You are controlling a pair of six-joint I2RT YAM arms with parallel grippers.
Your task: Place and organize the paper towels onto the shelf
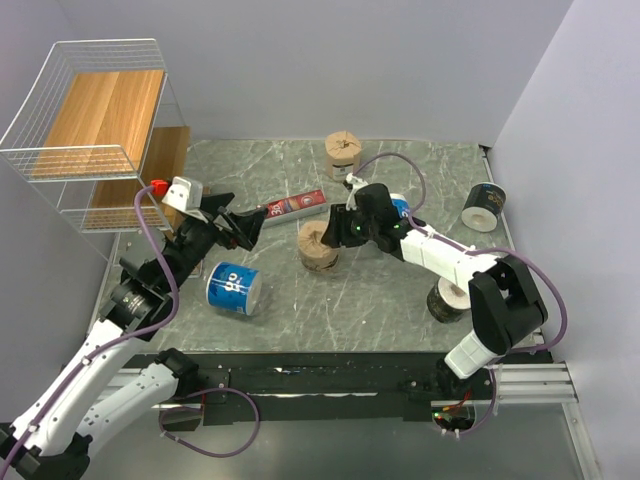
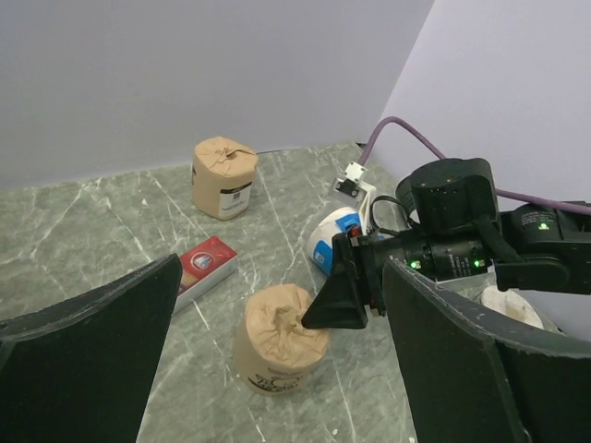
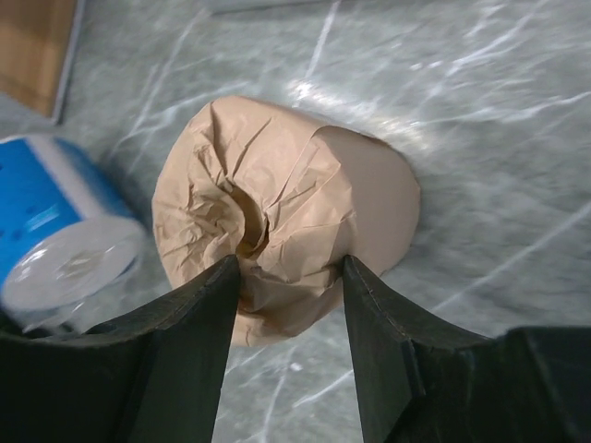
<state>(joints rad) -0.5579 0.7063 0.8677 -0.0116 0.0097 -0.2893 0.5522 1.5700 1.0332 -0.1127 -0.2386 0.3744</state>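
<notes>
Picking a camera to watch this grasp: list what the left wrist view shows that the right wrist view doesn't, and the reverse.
Only the left wrist view: the far kraft roll, the red box, a blue-and-white roll behind the right arm, and the open left gripper.
Only the right wrist view: another blue roll, lying on its side, and a corner of the shelf.
Both: the near kraft roll, the table, and the right gripper, its fingers either side of that roll's crumpled top.
</notes>
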